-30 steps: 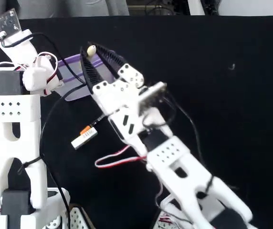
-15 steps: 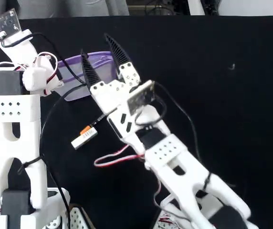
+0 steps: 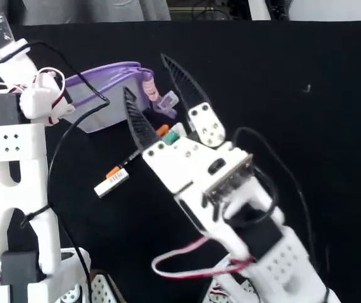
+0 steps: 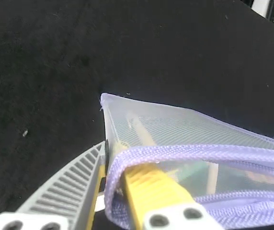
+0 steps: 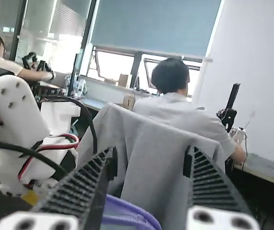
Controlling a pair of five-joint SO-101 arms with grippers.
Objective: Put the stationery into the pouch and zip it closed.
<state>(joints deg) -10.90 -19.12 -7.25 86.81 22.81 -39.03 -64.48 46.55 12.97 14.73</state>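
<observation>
- High view: the left arm [image 3: 13, 145] stands at the left of the tabletop [image 3: 294, 76], its jaws clamped on one end of the pouch [image 3: 114, 82], zip edge up. The right arm [image 3: 199, 167] has its jaws wide apart just beside the pouch's other end, by the pink zip pull [image 3: 149, 85]. I can't tell whether anything sits between them. A white piece [image 3: 111, 182] lies on the tabletop between the arms, apart from the pouch.
- Left wrist view: the jaws pinch the pouch [image 4: 175, 129] at its corner, and a pencil [image 4: 142, 133] shows through the mesh.
- Right wrist view: the jaws gape, with the pouch's [image 5: 125, 213] purple edge low between them.
- To my eye the white piece has yet to go in. The right arm should take it across its narrow sides while the left holds the mouth steady and open. The zip comes only after that.
</observation>
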